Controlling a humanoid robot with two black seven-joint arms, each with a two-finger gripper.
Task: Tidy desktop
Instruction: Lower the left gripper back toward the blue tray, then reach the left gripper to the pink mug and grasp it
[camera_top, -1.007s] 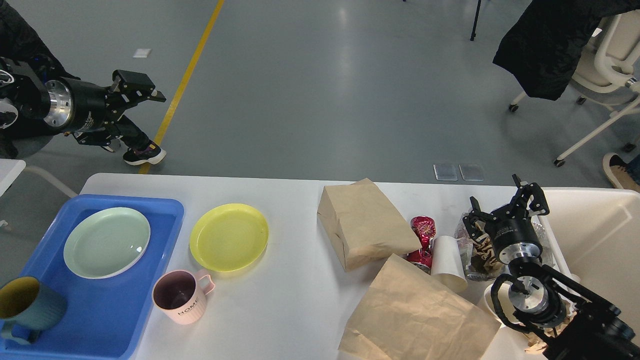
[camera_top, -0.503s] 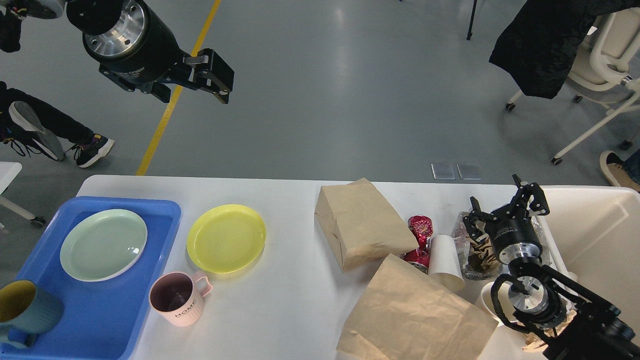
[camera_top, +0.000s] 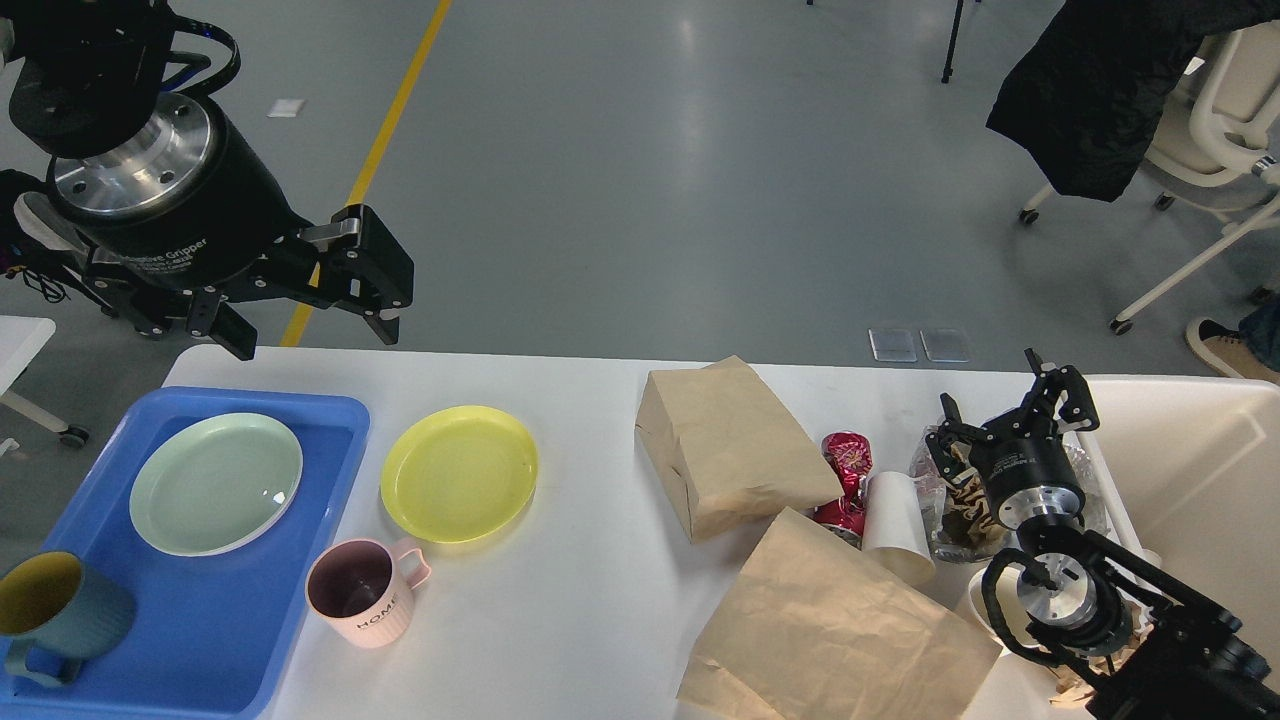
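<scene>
The white desktop (camera_top: 590, 590) carries a yellow plate (camera_top: 460, 473), a pink mug (camera_top: 355, 592), two brown paper bags (camera_top: 730, 445) (camera_top: 840, 630), a red wrapper (camera_top: 845, 478), a white paper cup (camera_top: 897, 512) lying on its side, and a clear bag of brown snacks (camera_top: 960, 510). My left gripper (camera_top: 300, 315) hangs open and empty over the desktop's back left corner, above the blue tray (camera_top: 335, 450). My right gripper (camera_top: 1005, 410) stands open just above the snack bag, with nothing between its fingers.
In the blue tray lie a pale green plate (camera_top: 215, 483) and a teal mug (camera_top: 55, 610). A cream-white bin (camera_top: 1200, 450) stands at the desktop's right end. Beyond the table are a chair draped with a black coat (camera_top: 1100, 90) and a yellow floor line (camera_top: 390, 120).
My left arm swung up from the far left, then came nearer, and its gripper now hangs over the desktop's back left corner. The right arm has not moved.
</scene>
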